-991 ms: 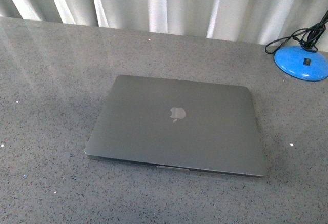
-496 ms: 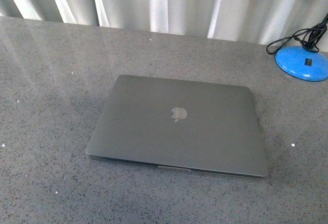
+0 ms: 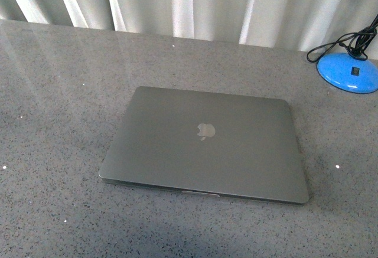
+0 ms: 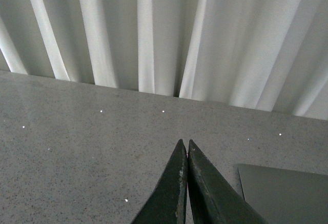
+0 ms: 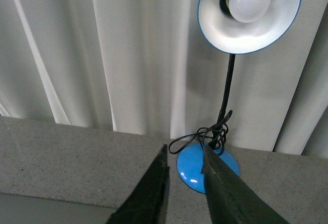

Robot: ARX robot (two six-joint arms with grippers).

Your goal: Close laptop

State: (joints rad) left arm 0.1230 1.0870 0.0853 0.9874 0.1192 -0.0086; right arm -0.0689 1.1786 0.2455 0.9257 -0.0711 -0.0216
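Observation:
The space-grey laptop point(image 3: 204, 146) lies flat on the grey speckled table with its lid down, the apple logo facing up. Neither arm shows in the front view. In the left wrist view my left gripper point(image 4: 185, 144) is shut and empty, its dark fingers pressed together above the table, with a corner of the laptop point(image 4: 287, 193) beside them. In the right wrist view my right gripper point(image 5: 183, 149) is nearly shut and empty, held above the table, with an edge of the laptop point(image 5: 46, 208) below it.
A blue-based desk lamp point(image 3: 348, 72) with a black cord stands at the back right; the right wrist view shows its base point(image 5: 189, 170) just beyond the fingers and its white shade with bulb point(image 5: 249, 8). White curtains point(image 3: 189, 4) hang behind the table.

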